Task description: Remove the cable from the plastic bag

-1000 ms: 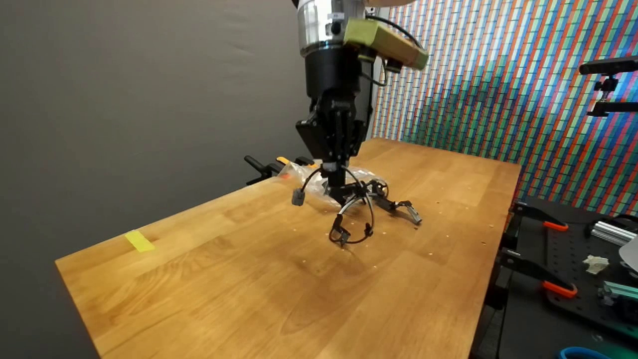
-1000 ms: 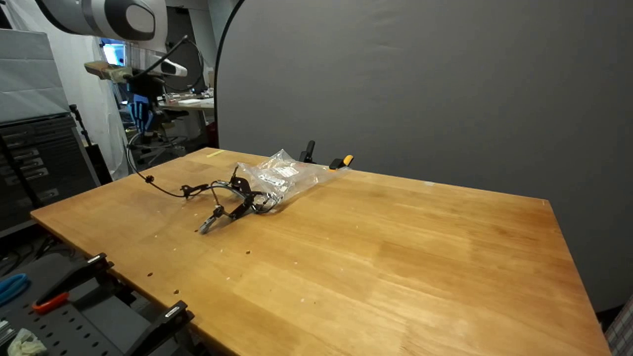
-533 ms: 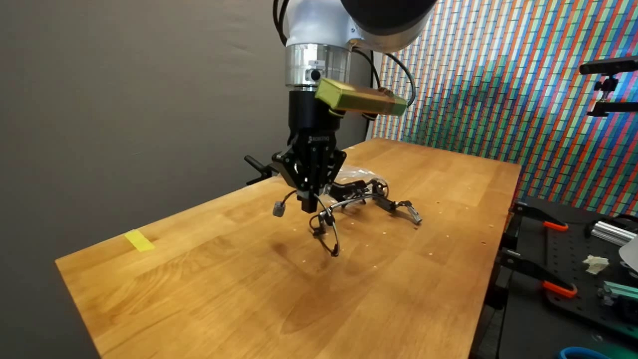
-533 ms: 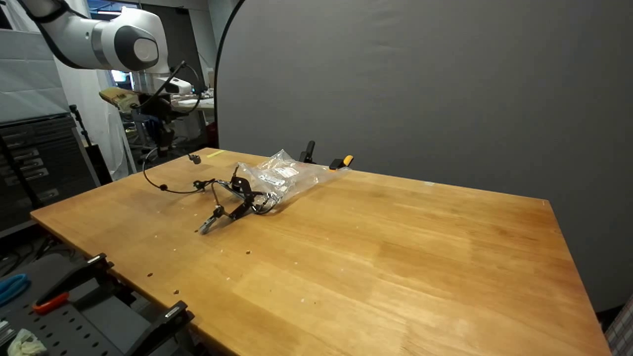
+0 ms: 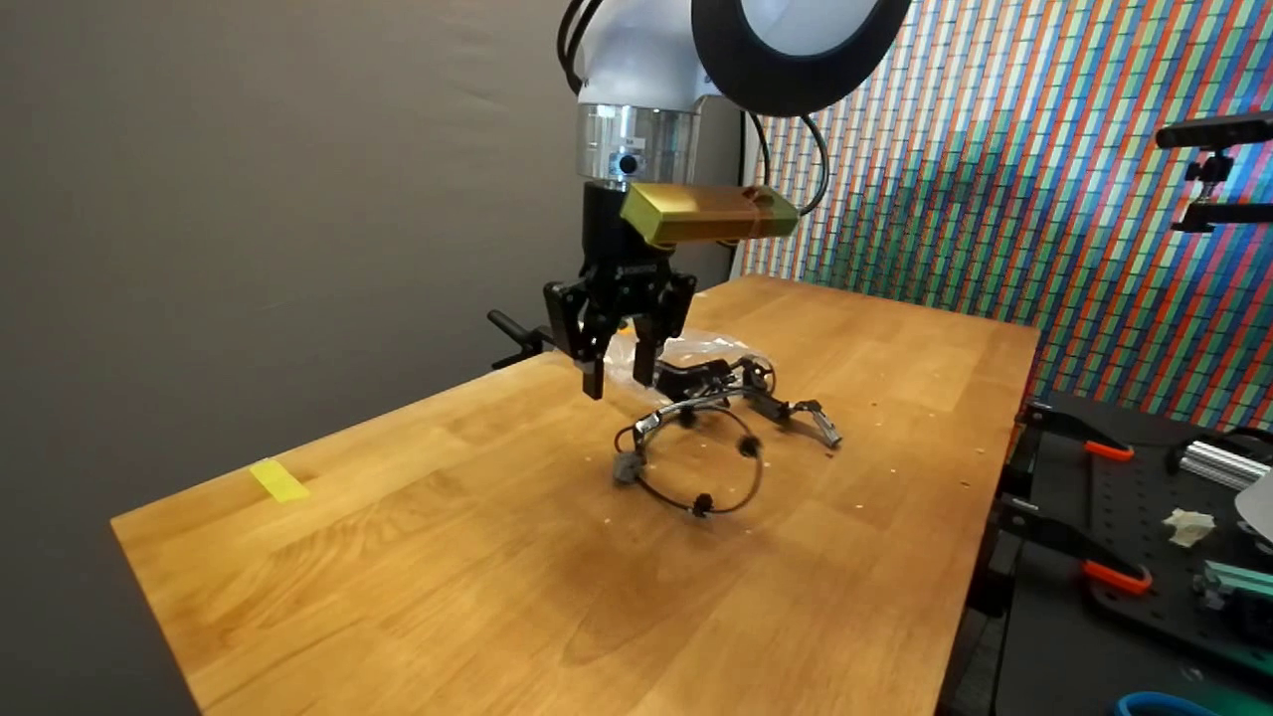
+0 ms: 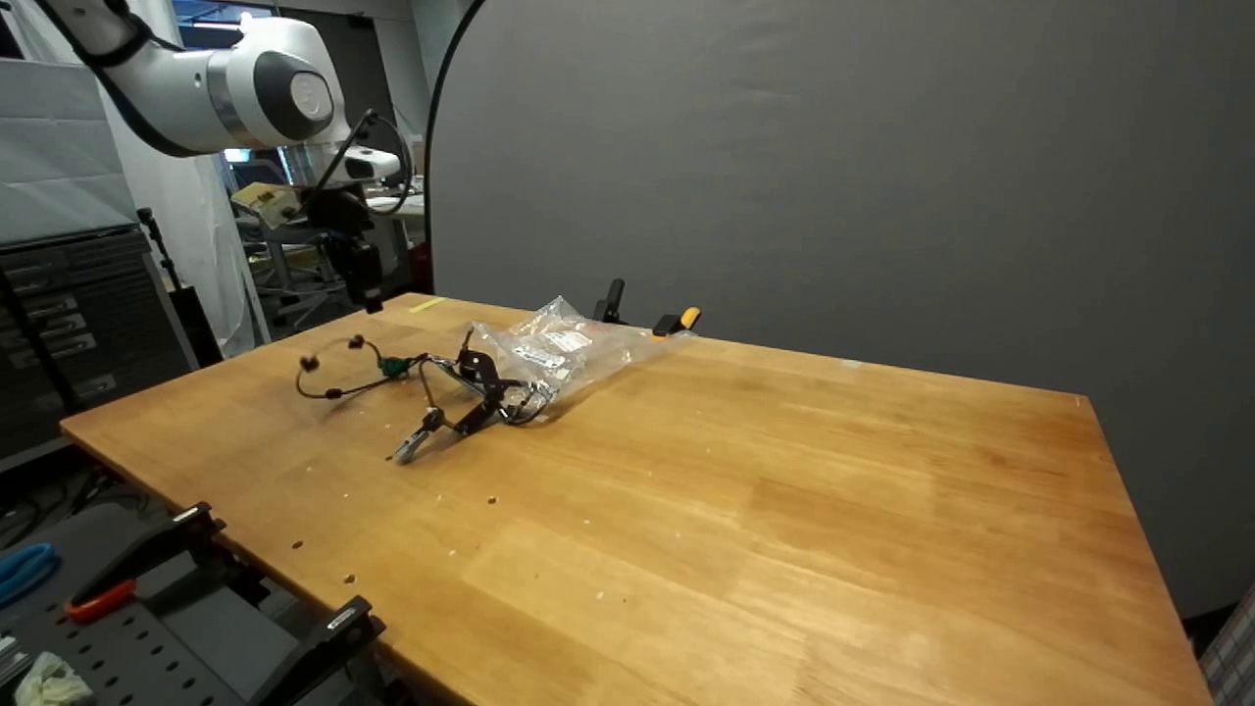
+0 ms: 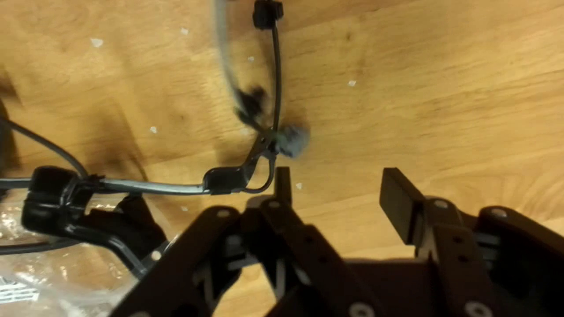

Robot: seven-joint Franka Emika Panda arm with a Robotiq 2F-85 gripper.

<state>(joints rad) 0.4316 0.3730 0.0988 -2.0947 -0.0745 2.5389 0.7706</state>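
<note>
The dark cable (image 6: 480, 412), with clips, a silver sleeve and a grey connector (image 5: 627, 467), lies on the wooden table. Its loose loop is blurred in the wrist view. The clear plastic bag (image 6: 569, 343) rests crumpled beside it in both exterior views. At the lower left of the wrist view, a black part of the cable (image 7: 154, 187) overlaps the bag (image 7: 26, 281); whether any of it sits inside, I cannot tell. My gripper (image 5: 619, 380) hangs above the table near the loop. Its fingers (image 7: 398, 202) stand apart with only bare wood showing between them.
Yellow tape (image 5: 279, 480) marks the table (image 5: 448, 577) near one corner. Black clamps (image 6: 610, 302) grip the edge behind the bag. A dark perforated board (image 6: 147, 637) with orange-tipped clamps (image 5: 1114, 577) adjoins the opposite edge.
The arm came lower, then my gripper opened and let go of the cable end. The grey connector and loop dropped toward the table. The bag has stayed where it was.
</note>
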